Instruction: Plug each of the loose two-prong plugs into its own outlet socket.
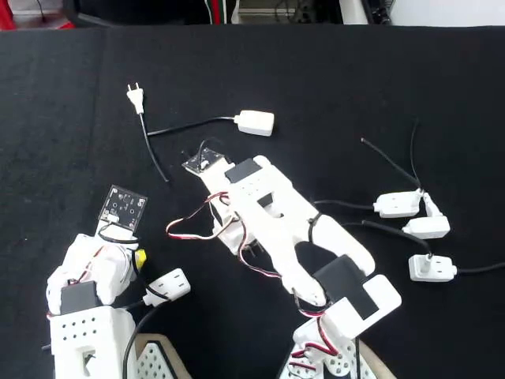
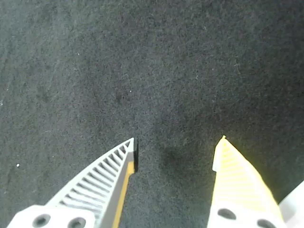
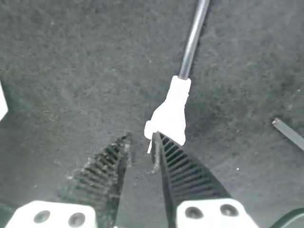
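Note:
A white two-prong plug [image 3: 170, 113] on a black cable [image 3: 194, 35] lies on the black cloth at my right gripper [image 3: 142, 137]. Its body rests against one dark fingertip [image 3: 166, 142], and its prongs point into the narrow gap of the open jaws. My left gripper [image 2: 177, 139] hangs open over bare cloth, with nothing between its grey and yellow fingers. Another loose white plug [image 1: 136, 96] lies at the far left, its cable meeting that of a white socket [image 1: 255, 122]. A second white socket [image 1: 170, 284] sits beside the left arm [image 1: 87, 272].
Three white sockets [image 1: 398, 204] [image 1: 426, 227] [image 1: 430, 268] with black cables cluster at the right side. The right arm [image 1: 276, 221] stretches diagonally across the middle of the cloth. A loose cable end [image 3: 285, 130] lies near the right gripper.

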